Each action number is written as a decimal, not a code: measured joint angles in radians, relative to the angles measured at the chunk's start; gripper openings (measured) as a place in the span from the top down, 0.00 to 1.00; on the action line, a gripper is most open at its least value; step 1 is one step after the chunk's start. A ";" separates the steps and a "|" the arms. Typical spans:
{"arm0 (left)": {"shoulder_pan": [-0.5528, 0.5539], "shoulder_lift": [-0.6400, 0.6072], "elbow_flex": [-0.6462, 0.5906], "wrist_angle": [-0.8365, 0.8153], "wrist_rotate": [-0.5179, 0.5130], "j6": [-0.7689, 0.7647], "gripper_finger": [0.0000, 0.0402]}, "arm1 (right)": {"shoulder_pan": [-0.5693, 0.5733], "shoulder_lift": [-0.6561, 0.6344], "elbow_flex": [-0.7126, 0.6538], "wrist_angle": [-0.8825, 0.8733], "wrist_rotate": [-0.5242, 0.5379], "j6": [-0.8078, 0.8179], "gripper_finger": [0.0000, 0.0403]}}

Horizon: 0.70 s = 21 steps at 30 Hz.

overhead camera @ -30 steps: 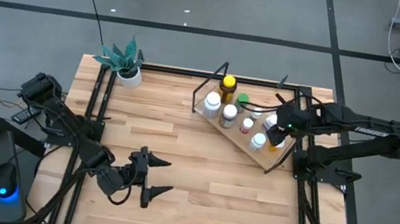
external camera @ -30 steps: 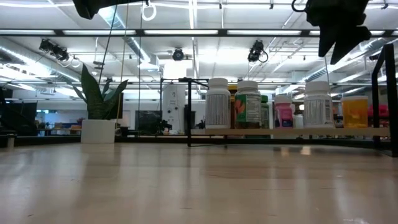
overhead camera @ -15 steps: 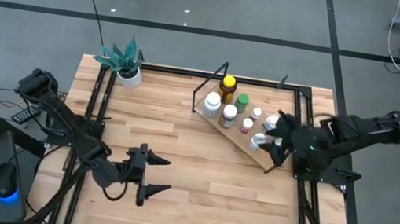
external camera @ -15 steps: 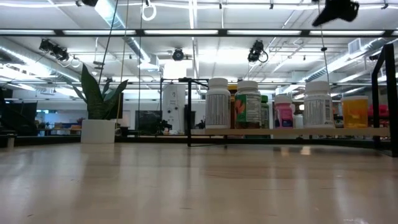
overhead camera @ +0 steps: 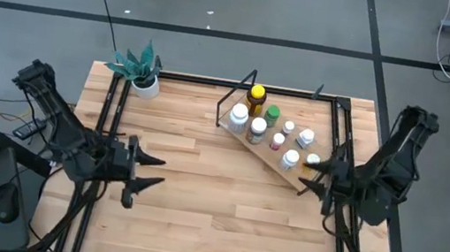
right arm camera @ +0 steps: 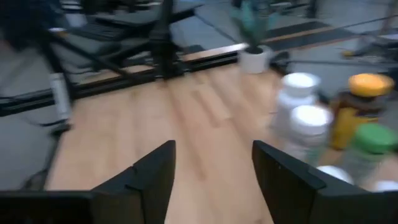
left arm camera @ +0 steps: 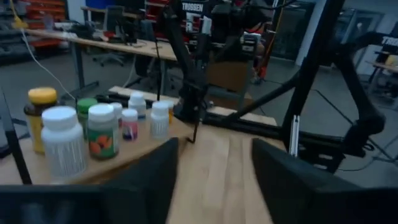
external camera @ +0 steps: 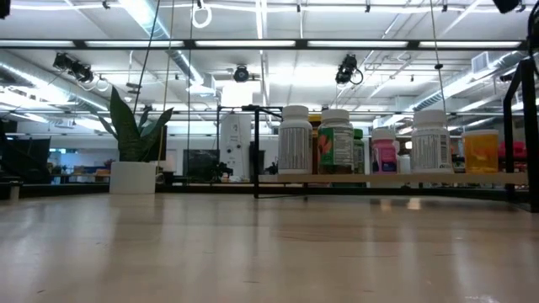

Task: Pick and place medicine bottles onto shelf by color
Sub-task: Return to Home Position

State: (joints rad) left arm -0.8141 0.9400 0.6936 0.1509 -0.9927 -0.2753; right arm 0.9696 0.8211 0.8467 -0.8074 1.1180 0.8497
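The medicine bottles [overhead camera: 257,129] stand upright on their bases on the shelf [overhead camera: 267,157], a light-wood board in a black wire frame at the table's far right. Among them are an amber bottle with a yellow cap [overhead camera: 256,95], a green-capped one [overhead camera: 272,113], a pinkish one [overhead camera: 277,141] and several white-capped ones. They also show in the low view [external camera: 295,139], the left wrist view [left arm camera: 62,140] and the right wrist view [right arm camera: 309,124]. My left gripper [overhead camera: 147,171] is open and empty over the table's left half. My right gripper [overhead camera: 310,176] is open and empty beside the shelf's near right corner.
A white pot with a green plant [overhead camera: 144,78] stands at the table's far left corner. Black frame rails [overhead camera: 110,118] run along the table's left and right edges. Bare plank tabletop [overhead camera: 223,197] lies between the two grippers.
My right gripper has risen from above the bottles at the shelf's right end, left the low view at its top and drawn back toward the table's near right, its arm folding back. My left gripper has gone toward the table's left and far edges. The bottles have stayed put.
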 joint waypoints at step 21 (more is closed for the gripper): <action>-0.175 -0.410 -0.425 0.234 -0.126 0.085 0.98 | 0.341 -0.231 -0.557 1.320 0.016 -0.859 0.87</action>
State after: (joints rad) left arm -0.9887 0.5304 0.2688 0.3852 -1.1190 -0.1902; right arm 1.3106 0.5905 0.2895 0.5128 1.1339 -0.0096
